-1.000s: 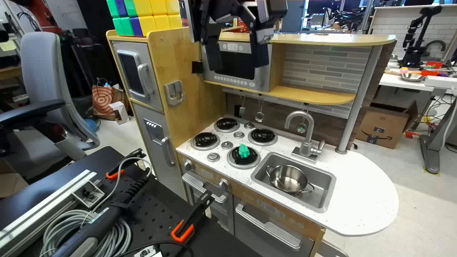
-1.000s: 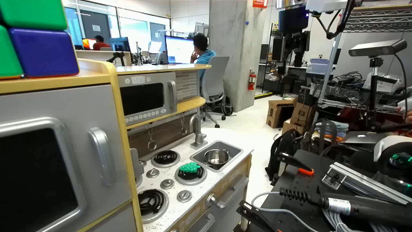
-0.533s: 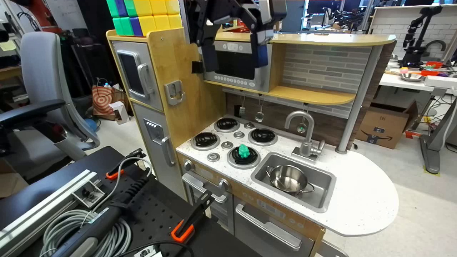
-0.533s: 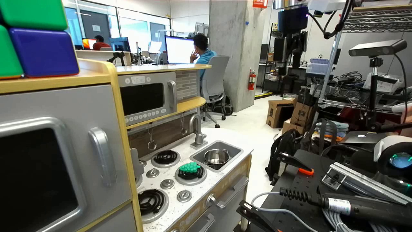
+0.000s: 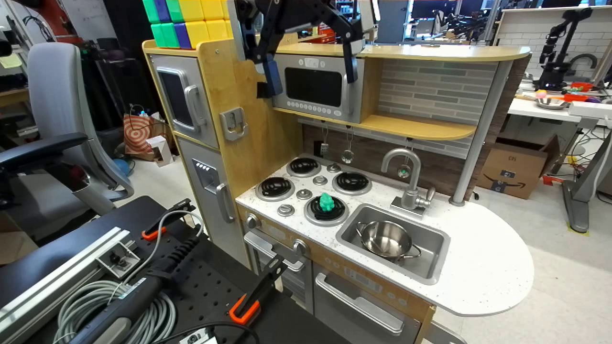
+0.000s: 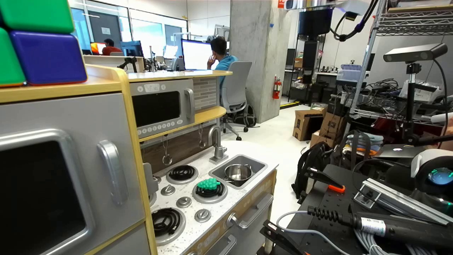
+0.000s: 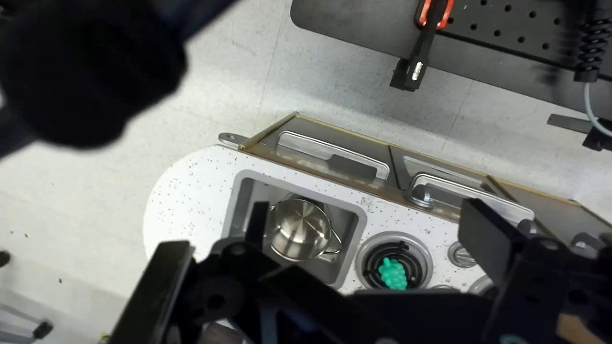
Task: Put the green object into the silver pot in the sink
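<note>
The green object (image 5: 326,202), a bumpy grape-like toy, lies on a black burner beside the sink (image 5: 441,258). It also shows in an exterior view (image 6: 208,183) and the wrist view (image 7: 393,274), where the gripper body covers its lower edge. The silver pot (image 5: 386,239) stands upright in the sink and looks empty; it also shows in an exterior view (image 6: 238,172) and the wrist view (image 7: 300,229). My gripper (image 5: 311,76) is open and empty, high above the counter in front of the microwave. In the wrist view the open fingers (image 7: 368,224) lie either side of the burner.
The curved faucet (image 5: 406,177) rises behind the sink. The microwave (image 5: 315,88) and wooden shelf (image 5: 420,126) overhang the stove's back. The tall fridge cabinet (image 5: 253,105) stands beside the burners. A black table (image 5: 205,277) with clamps and cable is in front.
My gripper has turned, so its fingers appear wider apart in one view and edge-on in another. It has shifted slightly sideways. The green object and pot have not moved.
</note>
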{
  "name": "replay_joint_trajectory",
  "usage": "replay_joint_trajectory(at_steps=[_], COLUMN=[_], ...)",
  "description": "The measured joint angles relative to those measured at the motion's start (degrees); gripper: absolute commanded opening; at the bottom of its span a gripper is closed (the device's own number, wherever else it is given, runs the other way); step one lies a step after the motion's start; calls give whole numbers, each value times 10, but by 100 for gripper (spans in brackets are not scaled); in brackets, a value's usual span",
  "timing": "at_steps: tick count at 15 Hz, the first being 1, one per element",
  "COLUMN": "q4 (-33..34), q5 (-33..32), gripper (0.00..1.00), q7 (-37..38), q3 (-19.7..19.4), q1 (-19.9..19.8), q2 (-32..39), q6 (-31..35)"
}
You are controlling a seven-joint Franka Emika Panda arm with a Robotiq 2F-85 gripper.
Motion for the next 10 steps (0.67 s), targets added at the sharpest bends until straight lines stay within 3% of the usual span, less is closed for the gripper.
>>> replay_joint_trajectory(at_steps=[4,10], q4=[-5,-8], q5=[9,34], gripper=[100,100], q7=[-113,-119], q3=[-17,-19], q1=[22,31], q2=[0,0], q6=[25,30])
